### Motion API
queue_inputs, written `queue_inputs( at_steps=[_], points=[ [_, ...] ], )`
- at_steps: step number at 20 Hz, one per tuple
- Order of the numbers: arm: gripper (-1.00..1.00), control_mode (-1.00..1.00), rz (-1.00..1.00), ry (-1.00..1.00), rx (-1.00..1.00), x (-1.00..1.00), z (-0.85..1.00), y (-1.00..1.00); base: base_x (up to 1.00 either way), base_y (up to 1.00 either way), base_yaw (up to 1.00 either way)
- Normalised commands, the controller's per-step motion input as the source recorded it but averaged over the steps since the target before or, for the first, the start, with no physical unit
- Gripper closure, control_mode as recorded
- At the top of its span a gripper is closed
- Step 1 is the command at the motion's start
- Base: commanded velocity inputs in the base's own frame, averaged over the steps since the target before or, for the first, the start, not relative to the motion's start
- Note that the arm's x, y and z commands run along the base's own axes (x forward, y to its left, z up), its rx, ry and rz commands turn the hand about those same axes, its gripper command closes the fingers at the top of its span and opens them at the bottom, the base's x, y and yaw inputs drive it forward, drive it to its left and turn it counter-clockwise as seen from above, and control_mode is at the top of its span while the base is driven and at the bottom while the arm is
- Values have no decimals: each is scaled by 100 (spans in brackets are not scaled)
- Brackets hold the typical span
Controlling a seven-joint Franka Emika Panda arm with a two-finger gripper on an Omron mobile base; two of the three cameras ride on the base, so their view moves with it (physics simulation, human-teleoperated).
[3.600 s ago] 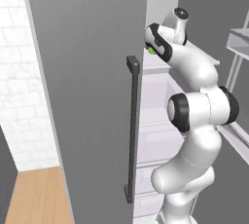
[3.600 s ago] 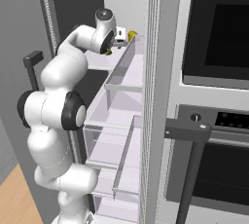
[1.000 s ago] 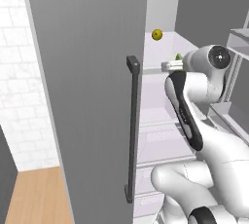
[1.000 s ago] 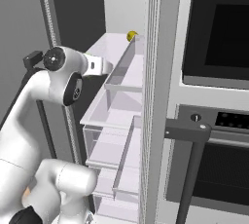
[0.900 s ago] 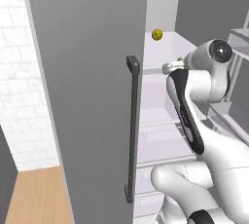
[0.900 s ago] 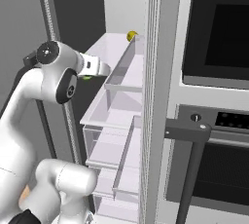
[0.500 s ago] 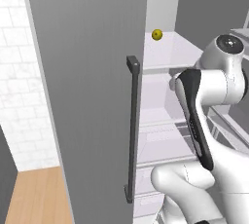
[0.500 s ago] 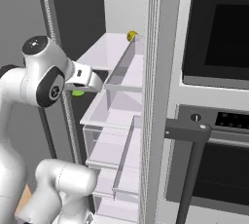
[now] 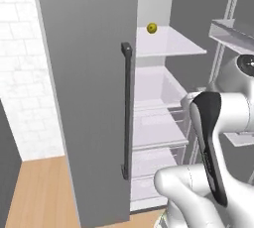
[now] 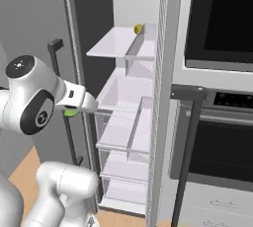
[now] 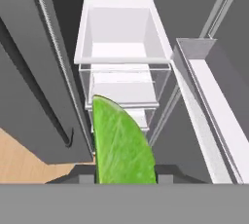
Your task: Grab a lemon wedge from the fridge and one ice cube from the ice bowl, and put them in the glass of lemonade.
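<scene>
Since the earlier frames the arm has pulled right back out of the fridge (image 10: 123, 97) — a few seconds ago the hand was up at the top shelf (image 9: 168, 43), now the gripper (image 10: 74, 110) sits low and to the left of the open compartment, outside the shelves in the right base view. The small yellow fruit (image 9: 152, 28) at the back of that top shelf hasn't budged.

The lemon wedge (image 11: 121, 145) is clamped between the fingers, bright green and veined, standing up from the bottom of the hand view and covering most of the tips. From the right base view it shows as a green sliver (image 10: 70, 113) just under the hand.

Past the fingers are the white fridge drawer (image 11: 121, 33) and clear bins, with the grey door (image 9: 89, 83) and its dark bar handle (image 9: 127, 110) to the left. Right of the fridge is a black wall oven (image 10: 217, 18). Wood floor (image 9: 39, 192) below, white brick wall (image 9: 25, 73) far left.
</scene>
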Motion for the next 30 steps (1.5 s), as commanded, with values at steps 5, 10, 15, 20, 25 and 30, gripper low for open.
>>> queue_inputs(
  at_steps=[5, 10, 15, 20, 25, 30],
  points=[
    [100, 100, 0, 0, 0, 0, 0, 0, -100, -35, -7],
    [100, 100, 0, 0, 0, 0, 0, 0, -95, -94, -16],
    [100, 100, 0, 0, 0, 0, 0, 0, -42, -100, -19],
    [100, 100, 0, 0, 0, 0, 0, 0, 56, -100, -8],
    [100, 100, 0, 0, 0, 0, 0, 0, 99, -100, -1],
    [100, 100, 0, 0, 0, 0, 0, 0, 91, -100, 0]
  ],
)
